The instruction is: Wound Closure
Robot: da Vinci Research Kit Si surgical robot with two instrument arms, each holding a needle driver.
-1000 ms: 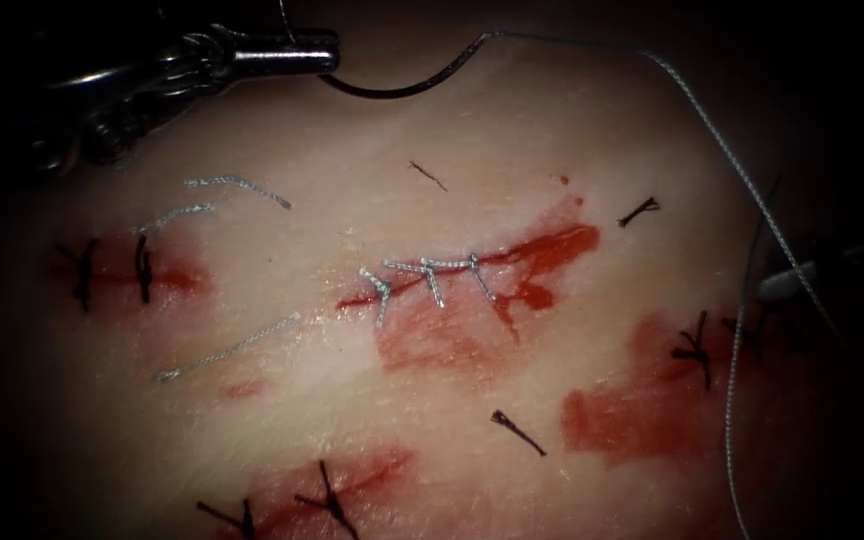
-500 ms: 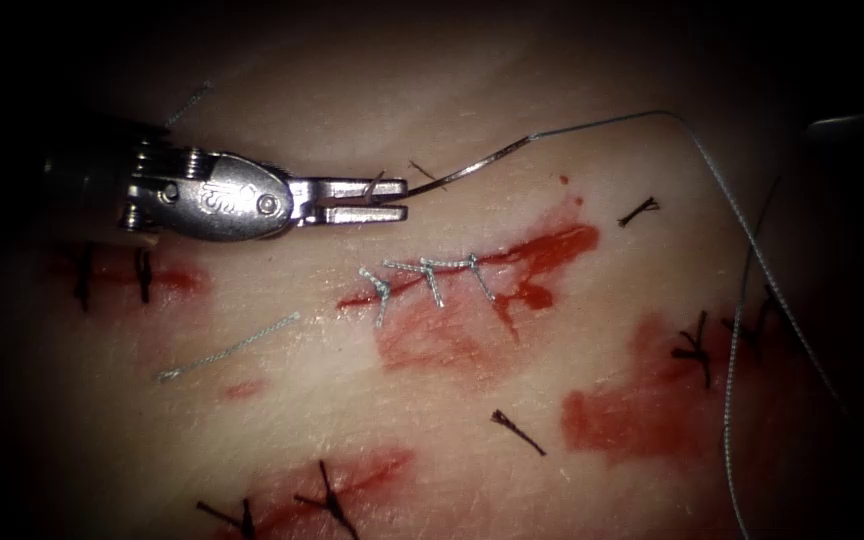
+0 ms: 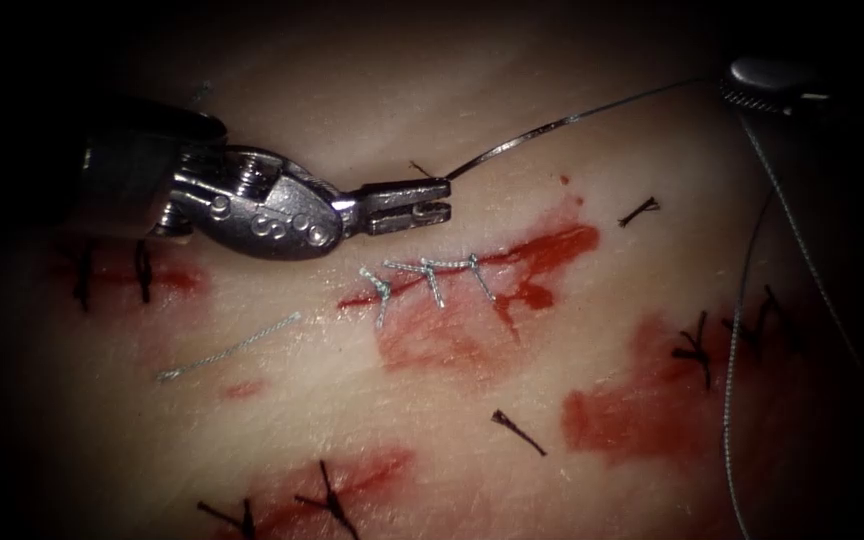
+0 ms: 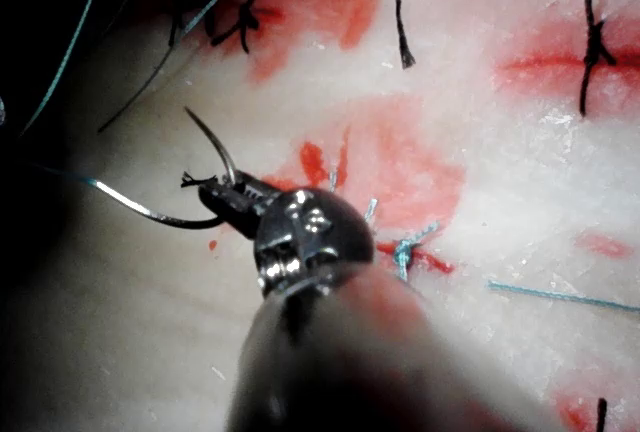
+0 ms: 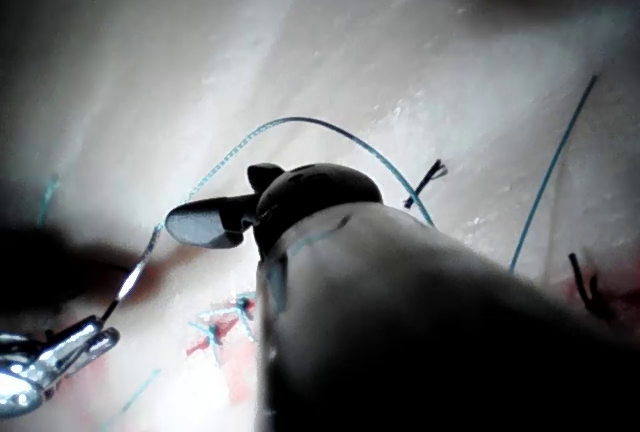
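My left tool (image 3: 422, 205) (image 4: 225, 197) hovers just above the left part of the cut (image 3: 542, 250), jaws shut on the curved needle (image 3: 512, 148) (image 4: 215, 147) near mid-curve. The needle is free of the tissue (image 3: 372, 110), with its point standing off the jaws. Pale thread (image 3: 642, 100) runs in a loose arc from the needle's tail past my right tool (image 3: 767, 78) (image 5: 205, 222) at the far upper right, which is open and not holding the thread. From there the thread drops down the right side. Three pale stitches (image 3: 432, 275) cross the cut.
Red fluid (image 3: 452, 340) spreads below the cut. Older cuts with dark stitches lie at the left (image 3: 112, 270), right (image 3: 697, 350) and bottom (image 3: 327, 500). Loose thread ends rest on the tissue: a pale one (image 3: 227, 350), dark ones (image 3: 517, 430) (image 3: 639, 210).
My left tool came down from the upper left and moved right with the needle, ending above the cut. My right tool rose to the upper right, and the thread still runs in a loose arc.
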